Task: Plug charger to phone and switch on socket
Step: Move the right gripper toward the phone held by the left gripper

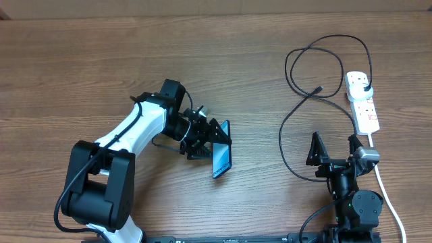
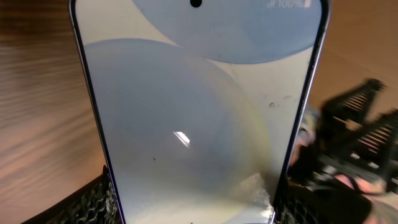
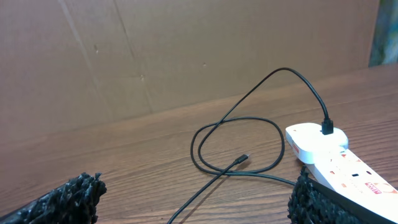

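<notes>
Wood-grain table (image 1: 81, 61) with a plain brown cardboard-looking wall (image 3: 124, 50) behind it, two arms, and one each of phone, charger and socket. The left claw (image 1: 210, 140) is clamped on the slim glossy phone (image 1: 222, 154) near the table's middle. Further right, the thin black charger (image 1: 281, 138) lies in loops, plugged into the long white socket (image 1: 363, 101), and the right claw (image 1: 333, 139) nearby is wide open, holding nothing.

Lab test bench, wood-grain table (image 1: 202, 40), cardboard backdrop (image 3: 155, 50)

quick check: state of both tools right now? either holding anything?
Left tool: closed on the phone, gripping it by its side edges.
Right tool: open, holding nothing.
</notes>
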Robot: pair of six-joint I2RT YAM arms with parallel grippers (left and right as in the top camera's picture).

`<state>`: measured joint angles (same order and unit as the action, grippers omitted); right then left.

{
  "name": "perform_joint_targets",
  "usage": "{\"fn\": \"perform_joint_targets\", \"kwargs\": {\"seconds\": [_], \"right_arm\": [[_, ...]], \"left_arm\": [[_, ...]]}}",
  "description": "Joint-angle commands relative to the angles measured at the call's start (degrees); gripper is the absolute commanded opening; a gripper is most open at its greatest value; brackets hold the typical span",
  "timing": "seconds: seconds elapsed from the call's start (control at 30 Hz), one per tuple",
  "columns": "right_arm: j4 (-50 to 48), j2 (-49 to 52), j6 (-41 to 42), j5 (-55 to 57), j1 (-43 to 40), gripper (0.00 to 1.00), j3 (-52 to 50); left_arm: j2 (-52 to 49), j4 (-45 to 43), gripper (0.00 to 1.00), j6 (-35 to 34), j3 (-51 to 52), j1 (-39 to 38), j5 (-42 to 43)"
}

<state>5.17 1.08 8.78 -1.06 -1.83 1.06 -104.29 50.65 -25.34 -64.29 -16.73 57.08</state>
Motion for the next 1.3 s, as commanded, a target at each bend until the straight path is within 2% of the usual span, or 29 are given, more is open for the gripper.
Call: {"fn": "perform_joint_targets", "kwargs": {"seconds": [0.0,0.33,0.7,0.87,0.97,1.07,1.27], "right_arm": [[-0.3,0.0,-0.3,0.4,0.2,1.0,-0.6],[-0.3,0.0,-0.3,0.4,0.2,1.0,-0.6],[-0.6,0.0,0.8,-3.6,0.2,1.0,-0.6],[-1.3,0.0,17.7,-11.8,0.2,1.0,-0.6],[-2.1,0.1,27.8,-23.3,0.2,1.0,-0.6],[-2.3,0.1,30.9,-29.2,0.2,1.0,-0.6],[-3.6,0.1,30.7,-27.7,0.2,1.0,-0.6]], "left_arm": [[-0.4,-0.9,0.61,-1.2,-1.4,0.4,9.6],[-0.4,-5.1,0.62,-4.9,-1.4,2.4,16.1],[-0.4,-7.0,0.62,-4.9,-1.4,6.4,19.6],[-0.4,-7.7,0.62,-4.9,-1.4,7.7,20.9],[-0.4,-7.7,0.62,-4.9,-1.4,8.1,20.9],[-0.4,-7.7,0.62,-4.9,-1.4,8.4,20.9],[-0.4,-7.9,0.62,-5.1,-1.4,8.6,20.9]]}}
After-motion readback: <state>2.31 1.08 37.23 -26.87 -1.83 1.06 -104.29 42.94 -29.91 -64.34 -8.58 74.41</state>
